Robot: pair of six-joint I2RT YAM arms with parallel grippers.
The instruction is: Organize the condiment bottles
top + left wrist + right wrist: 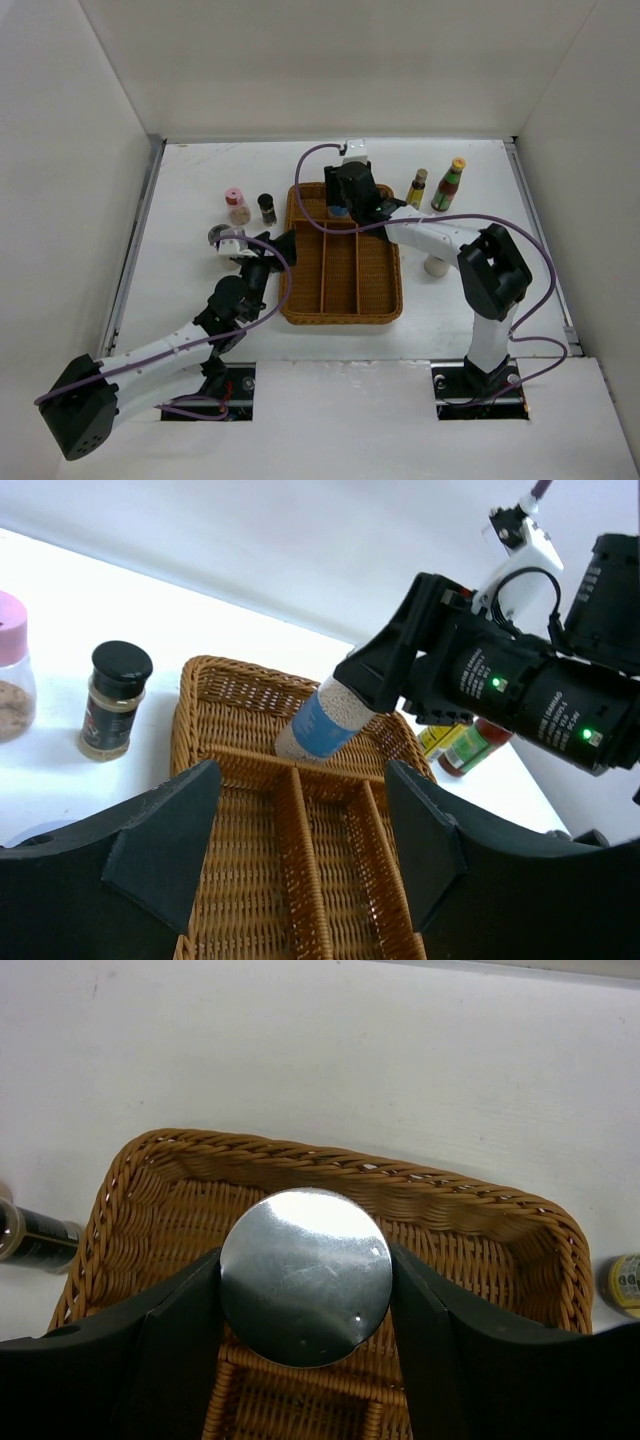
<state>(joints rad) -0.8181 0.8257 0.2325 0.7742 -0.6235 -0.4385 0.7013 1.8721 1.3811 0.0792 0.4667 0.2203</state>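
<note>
Since the job is to sort loose bottles into the wicker tray (215,675), the right gripper (305,1295) hangs over the tray's far cross compartment, fingers clamped on either side of a blue-labelled jar (322,720) just below its silver cap (300,1260). The jar leans, cap up in the gripper and base low inside that compartment; whether the base touches the wicker floor I cannot tell. My reading: a placing step, release not yet made. Holding it from the top seems sensible (the woven walls leave little room for fingers coming in sideways). The left gripper (303,800) sits just outside the tray's left rim with its jaws apart and nothing between them. It faces across the long compartments, with the jar well ahead of its fingers and apart from them, probably parked there to stay out of the other arm's way. A pink-capped jar (236,204) and a black-capped jar (115,700) stand upright on the table left of the tray. Two slim bottles (417,187) (449,184) stand beyond its far right corner. No bottle shows in the three long compartments, so most of the sorting looks undone.
</note>
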